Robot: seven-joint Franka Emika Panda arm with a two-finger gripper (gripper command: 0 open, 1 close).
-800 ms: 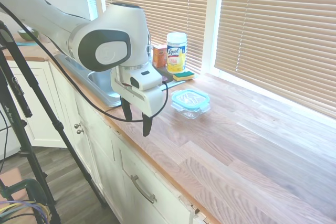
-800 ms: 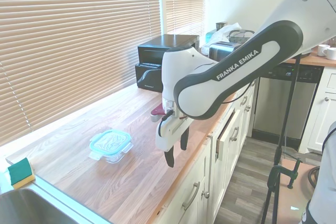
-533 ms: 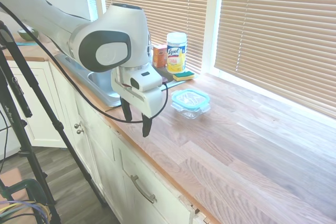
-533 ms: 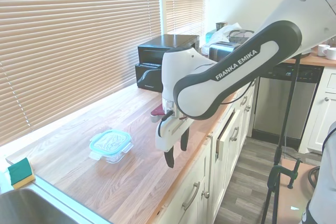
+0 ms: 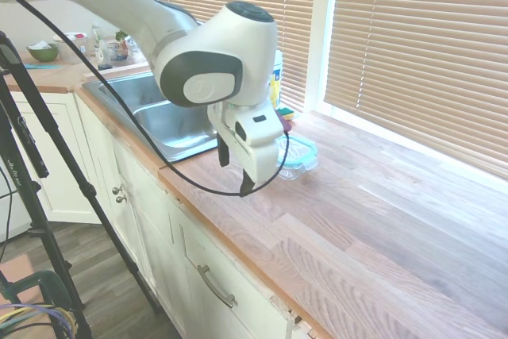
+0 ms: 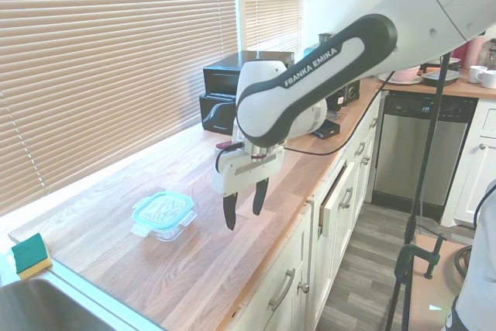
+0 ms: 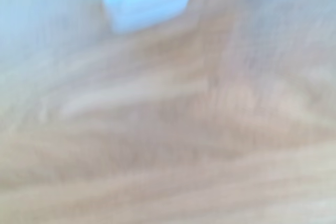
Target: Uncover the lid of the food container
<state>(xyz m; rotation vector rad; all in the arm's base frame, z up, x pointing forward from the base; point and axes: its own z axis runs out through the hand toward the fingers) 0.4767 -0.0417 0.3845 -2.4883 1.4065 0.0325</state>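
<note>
Arm reads "FRANKA EMIKA". Gripper point(image 6: 242, 213) above wooden counter point(image 6: 194, 269), fingers point(image 6: 229, 213) spread wide, holding nothing. Teal-rimmed lid point(image 6: 162, 208) sits on glass food container point(image 6: 164, 226), just beside gripper. Wrist view blurred.

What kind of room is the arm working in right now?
Most likely a home kitchen: a steel sink set into a wooden countertop, white cabinet drawers below, and a dishwasher across the aisle.
</note>
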